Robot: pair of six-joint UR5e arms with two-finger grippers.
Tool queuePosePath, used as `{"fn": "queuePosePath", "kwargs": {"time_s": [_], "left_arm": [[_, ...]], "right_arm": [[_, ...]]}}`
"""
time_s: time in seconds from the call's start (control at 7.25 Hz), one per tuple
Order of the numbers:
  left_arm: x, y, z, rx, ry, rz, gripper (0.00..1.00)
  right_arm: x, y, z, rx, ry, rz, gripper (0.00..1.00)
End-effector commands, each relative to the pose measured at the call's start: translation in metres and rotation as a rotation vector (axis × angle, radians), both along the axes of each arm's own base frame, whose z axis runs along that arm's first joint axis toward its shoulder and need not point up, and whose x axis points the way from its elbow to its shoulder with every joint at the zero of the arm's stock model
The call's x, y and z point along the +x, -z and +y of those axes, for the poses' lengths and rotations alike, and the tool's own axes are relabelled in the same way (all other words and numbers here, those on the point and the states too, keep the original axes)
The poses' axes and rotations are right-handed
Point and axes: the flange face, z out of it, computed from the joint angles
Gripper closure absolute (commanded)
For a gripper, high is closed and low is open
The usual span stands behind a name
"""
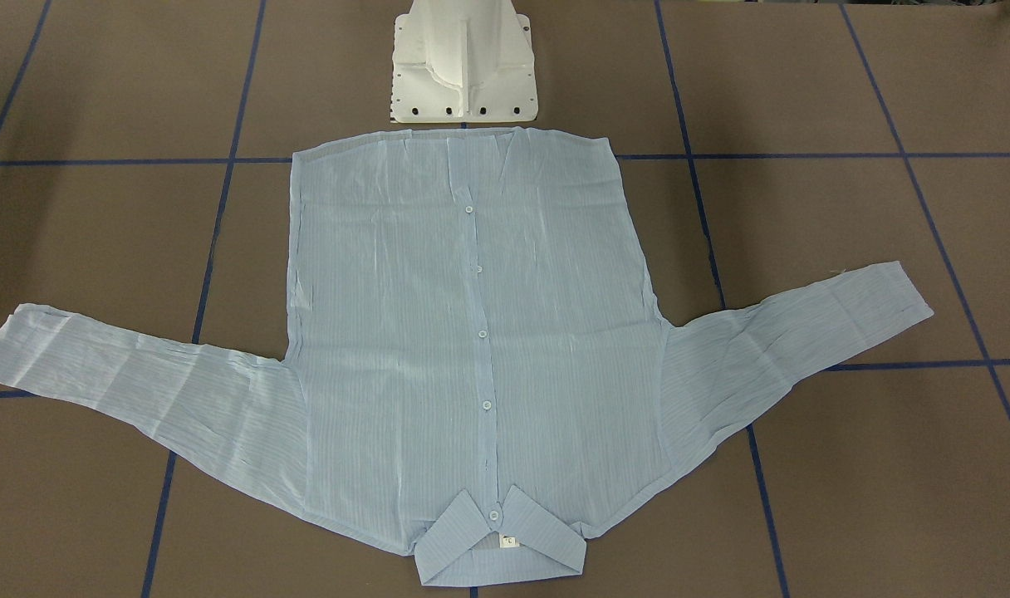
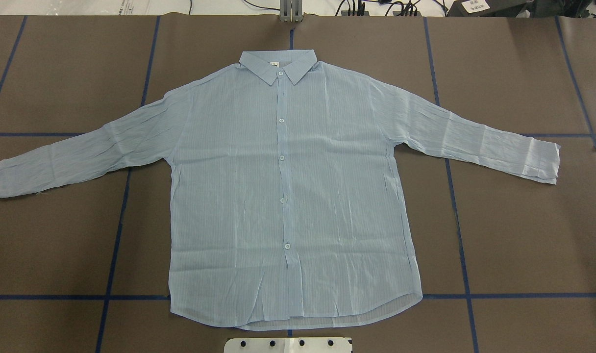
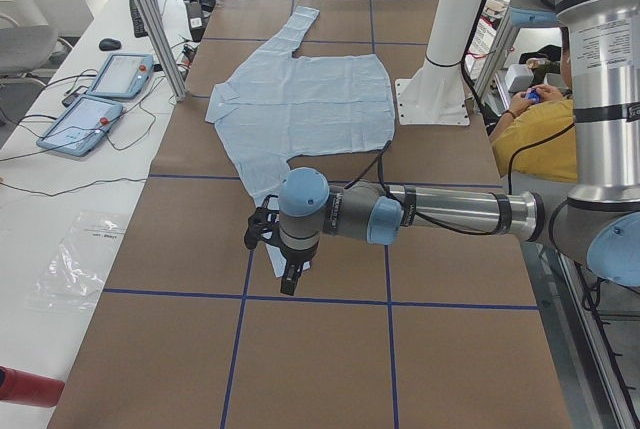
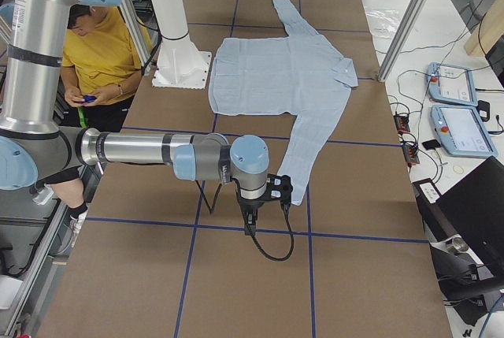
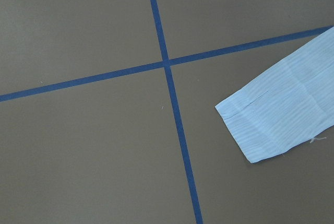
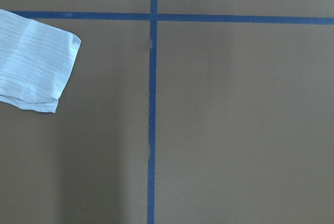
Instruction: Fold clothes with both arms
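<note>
The clothes are one pale-blue striped shirt (image 2: 288, 196), spread flat and buttoned, front up, on the brown table. Its collar (image 1: 497, 540) lies on the side away from the robot and both sleeves are stretched outward. In the exterior left view the left gripper (image 3: 262, 232) hangs over the near sleeve's end. The left wrist view shows only that cuff (image 5: 282, 119) and table. In the exterior right view the right gripper (image 4: 279, 191) hovers beside the other sleeve's end, whose cuff (image 6: 31, 72) lies flat in the right wrist view. No fingers show in either wrist view, so I cannot tell whether either gripper is open or closed.
The white pedestal base (image 1: 463, 66) stands just behind the shirt's hem. Blue tape lines (image 2: 459, 235) cross the table. A seated person in a yellow top (image 4: 98, 62) is behind the robot. Teach pendants (image 3: 100, 99) and metal posts (image 3: 150, 19) stand along the far bench.
</note>
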Motion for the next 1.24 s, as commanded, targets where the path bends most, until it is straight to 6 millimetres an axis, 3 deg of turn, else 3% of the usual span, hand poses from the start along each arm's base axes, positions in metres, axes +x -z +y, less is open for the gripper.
{"fn": "queuePosePath", "kwargs": {"time_s": [0.0,0.41,0.55,0.69,0.83,0.97,1.1], "left_arm": [[0.001,0.006,-0.003,0.041,-0.002,-0.002,0.0],[0.001,0.028,-0.011,0.236,0.003,-0.007,0.0],[0.0,0.033,-0.017,0.26,0.015,-0.034,0.0],[0.0,0.052,-0.028,0.353,0.017,-0.033,0.0],[0.001,0.069,-0.044,0.461,0.022,-0.034,0.0],[-0.002,0.088,-0.061,0.562,0.039,-0.052,0.0],[-0.001,0.081,-0.068,0.559,0.034,-0.047,0.0]], "right_arm": [[0.0,0.0,0.0,0.0,0.0,0.004,0.0],[0.0,0.019,-0.008,0.04,-0.001,-0.002,0.0],[0.0,0.034,-0.014,0.072,-0.002,-0.003,0.0],[0.0,0.071,-0.032,0.177,-0.011,-0.004,0.0],[0.0,0.084,-0.041,0.271,-0.013,0.003,0.0],[0.0,0.077,-0.048,0.309,-0.014,-0.011,0.0],[-0.003,0.078,-0.057,0.314,-0.022,-0.043,0.0]]}}
